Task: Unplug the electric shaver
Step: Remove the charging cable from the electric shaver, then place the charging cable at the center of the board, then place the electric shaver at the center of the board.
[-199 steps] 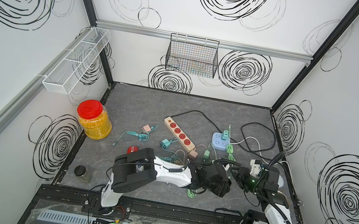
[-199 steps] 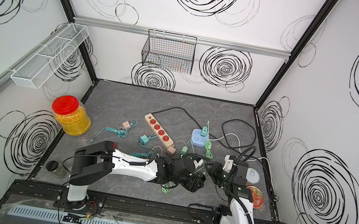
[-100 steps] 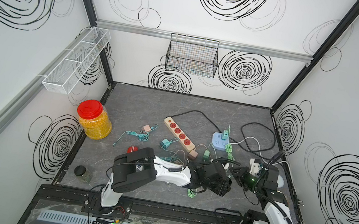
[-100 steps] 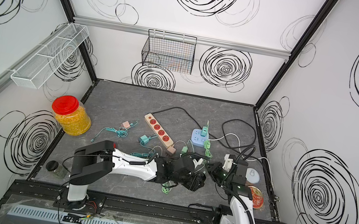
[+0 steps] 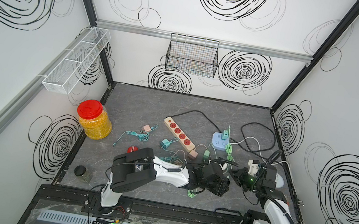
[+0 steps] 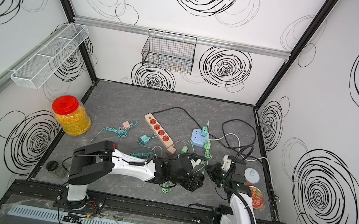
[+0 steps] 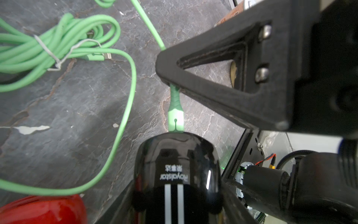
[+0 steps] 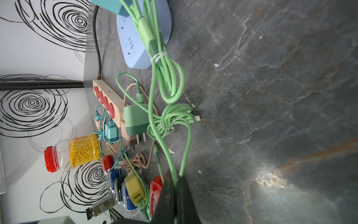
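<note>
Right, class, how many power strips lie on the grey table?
2. The beige strip with red sockets lies near the middle; the blue strip sits beside it, nearer the right wall. Another could be hidden from view.

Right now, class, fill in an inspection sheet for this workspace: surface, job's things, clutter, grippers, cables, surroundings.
Surface: grey stone-look tabletop, crowded.
Job's things: black electric shaver, green connector still plugged in.
Clutter: yellow-kernel jar, beige power strip, blue socket block, spice jar.
Grippers: left gripper holds the electric shaver; right gripper shut on the green cable.
Cables: tied green bundle, black lead, teal cable.
Surroundings: swirl-patterned walls, black wire basket, white mesh shelf.
</note>
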Robot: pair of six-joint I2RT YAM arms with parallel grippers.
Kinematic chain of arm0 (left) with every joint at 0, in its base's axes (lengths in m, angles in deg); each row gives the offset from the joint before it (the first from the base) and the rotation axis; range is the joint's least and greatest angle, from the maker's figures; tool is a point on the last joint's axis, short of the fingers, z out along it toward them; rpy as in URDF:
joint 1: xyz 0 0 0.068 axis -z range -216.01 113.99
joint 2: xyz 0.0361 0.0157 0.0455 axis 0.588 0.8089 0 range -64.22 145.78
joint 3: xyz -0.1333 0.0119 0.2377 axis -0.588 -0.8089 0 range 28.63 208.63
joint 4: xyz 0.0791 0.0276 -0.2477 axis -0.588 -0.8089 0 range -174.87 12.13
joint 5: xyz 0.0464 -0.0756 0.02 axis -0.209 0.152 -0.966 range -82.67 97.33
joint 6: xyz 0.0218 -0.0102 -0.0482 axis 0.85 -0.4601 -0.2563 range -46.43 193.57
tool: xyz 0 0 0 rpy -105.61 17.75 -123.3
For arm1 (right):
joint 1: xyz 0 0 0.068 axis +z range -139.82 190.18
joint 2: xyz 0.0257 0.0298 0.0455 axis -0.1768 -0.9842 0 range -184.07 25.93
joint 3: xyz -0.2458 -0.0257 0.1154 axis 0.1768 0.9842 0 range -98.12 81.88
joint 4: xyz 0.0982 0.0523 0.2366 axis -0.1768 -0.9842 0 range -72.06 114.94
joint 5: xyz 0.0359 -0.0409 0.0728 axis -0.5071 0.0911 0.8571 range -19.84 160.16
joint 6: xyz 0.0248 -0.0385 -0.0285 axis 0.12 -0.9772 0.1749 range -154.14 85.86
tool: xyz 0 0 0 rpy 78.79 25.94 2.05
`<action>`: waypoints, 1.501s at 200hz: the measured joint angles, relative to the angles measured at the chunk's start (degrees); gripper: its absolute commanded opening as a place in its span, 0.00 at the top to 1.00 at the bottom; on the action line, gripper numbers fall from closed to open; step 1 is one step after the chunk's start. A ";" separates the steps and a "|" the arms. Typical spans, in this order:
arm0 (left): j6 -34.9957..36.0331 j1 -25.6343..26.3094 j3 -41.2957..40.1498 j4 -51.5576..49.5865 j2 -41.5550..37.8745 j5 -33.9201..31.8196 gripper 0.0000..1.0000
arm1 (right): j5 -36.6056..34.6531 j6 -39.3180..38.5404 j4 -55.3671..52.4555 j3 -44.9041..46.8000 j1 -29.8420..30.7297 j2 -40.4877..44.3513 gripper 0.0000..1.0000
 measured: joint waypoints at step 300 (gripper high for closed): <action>10.03 4.46 24.57 -27.47 11.89 -11.58 0.88 | -11.50 -6.21 1.75 -6.01 -4.52 -13.73 0.92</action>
